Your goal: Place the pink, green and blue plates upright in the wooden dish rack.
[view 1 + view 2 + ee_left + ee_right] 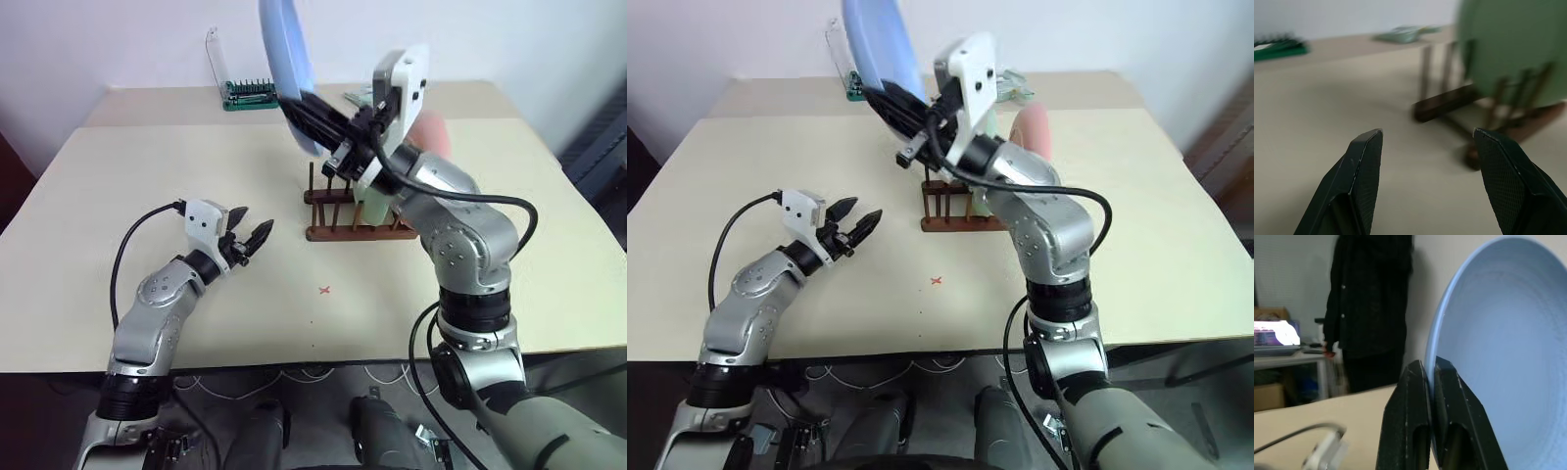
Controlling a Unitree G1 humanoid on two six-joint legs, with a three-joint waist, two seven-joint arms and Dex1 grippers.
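Blue plate [284, 54] hangs edgewise above wooden dish rack [338, 220].

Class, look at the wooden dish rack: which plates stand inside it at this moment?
The wooden dish rack holds a green plate upright between its pegs, and a pink plate behind it. The right arm covers the rest of the rack.

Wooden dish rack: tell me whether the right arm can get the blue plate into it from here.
Probably yes: the right gripper holds the blue plate above the wooden dish rack, whose near pegs look free; the green plate stands farther along.
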